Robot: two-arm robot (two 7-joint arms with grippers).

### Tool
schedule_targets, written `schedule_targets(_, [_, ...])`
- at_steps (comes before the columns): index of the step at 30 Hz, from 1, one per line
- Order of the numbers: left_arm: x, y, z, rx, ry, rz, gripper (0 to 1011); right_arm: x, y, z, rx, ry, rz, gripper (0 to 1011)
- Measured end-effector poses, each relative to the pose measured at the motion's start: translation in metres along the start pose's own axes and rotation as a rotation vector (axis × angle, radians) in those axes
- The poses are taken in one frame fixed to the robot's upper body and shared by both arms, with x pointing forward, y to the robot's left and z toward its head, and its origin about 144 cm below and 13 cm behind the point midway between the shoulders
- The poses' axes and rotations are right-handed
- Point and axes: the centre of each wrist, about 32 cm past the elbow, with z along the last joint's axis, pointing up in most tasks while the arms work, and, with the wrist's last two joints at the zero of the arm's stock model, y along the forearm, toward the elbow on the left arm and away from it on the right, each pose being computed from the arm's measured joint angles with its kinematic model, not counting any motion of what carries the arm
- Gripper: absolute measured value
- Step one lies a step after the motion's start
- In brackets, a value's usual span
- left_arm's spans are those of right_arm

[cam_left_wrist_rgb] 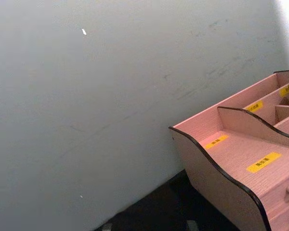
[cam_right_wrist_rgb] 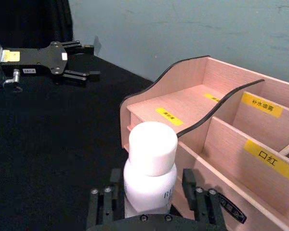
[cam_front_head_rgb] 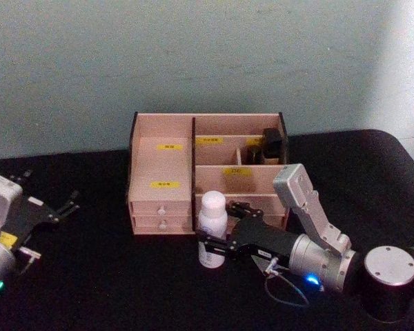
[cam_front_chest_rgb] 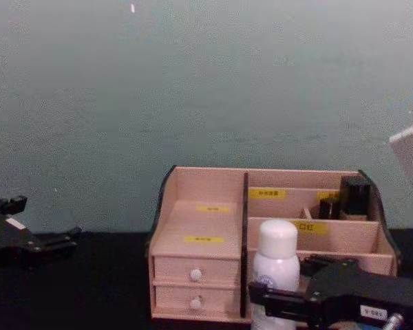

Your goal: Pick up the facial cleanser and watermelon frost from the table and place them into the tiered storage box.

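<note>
**Upright cleanser bottle between the open right fingers in front of the storage box**

A black tabletop (cam_front_head_rgb: pixel 110 276) is backed by a pale blue-green wall (cam_front_head_rgb: pixel 193 55). The tiered storage box (cam_front_head_rgb: pixel 159 165) is set at the rear of the tabletop, close to the wall, with its white-knobbed drawers (cam_front_head_rgb: pixel 161 209) facing the robot.

The facial cleanser bottle (cam_front_head_rgb: pixel 212 227) is seen upright, its long axis vertical and its white cap uppermost. It is placed just in front of the box, near the dark middle divider and beside the right edge of the drawers. Its base rests on the tabletop.

Bare tabletop is left to the bottle's left and in front of it. The box's left stepped compartment, marked with yellow labels (cam_front_head_rgb: pixel 168 146), is seen bare. A dark boxy item (cam_front_head_rgb: pixel 272 141) is lodged in the rear right compartment. The tabletop's rounded far right corner is visible beyond the box.

The right end effector (cam_front_head_rgb: pixel 219 233) is reached in from the right at mid-height of the bottle. One finger is on each side of the bottle's body below the cap, but the bottle is not yet grasped.

The left end effector (cam_right_wrist_rgb: pixel 88 60) is parked well apart at the tabletop's left, with its fingers spread and nothing held.
</note>
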Motion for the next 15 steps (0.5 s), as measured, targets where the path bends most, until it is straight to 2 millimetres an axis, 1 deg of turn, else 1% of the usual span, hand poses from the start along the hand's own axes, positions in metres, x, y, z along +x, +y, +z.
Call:
schedule_targets(3, [0.0000,0.0000,0.0000,0.000,0.000,0.000,1001,-0.0001,0.0000,0.0000,0.000,0.000,0.000,738])
schedule_targets(5, [0.0000,0.0000,0.0000,0.000,0.000,0.000,1001,-0.0001,0.0000,0.0000,0.001,0.000,0.000,661])
schedule_targets(6, [0.0000,0.0000,0.0000,0.000,0.000,0.000,1001,-0.0001,0.0000,0.0001,0.001,0.000,0.000,651])
schedule_targets(8, [0.0000,0.0000,0.0000,0.000,0.000,0.000,1001,-0.0001,-0.0001,0.0001,0.001,0.000,0.000,596])
schedule_targets(15, [0.0000,0.0000,0.0000,0.000,0.000,0.000,1002,-0.0001,0.0000,0.0001,0.002,0.000,0.000,594])
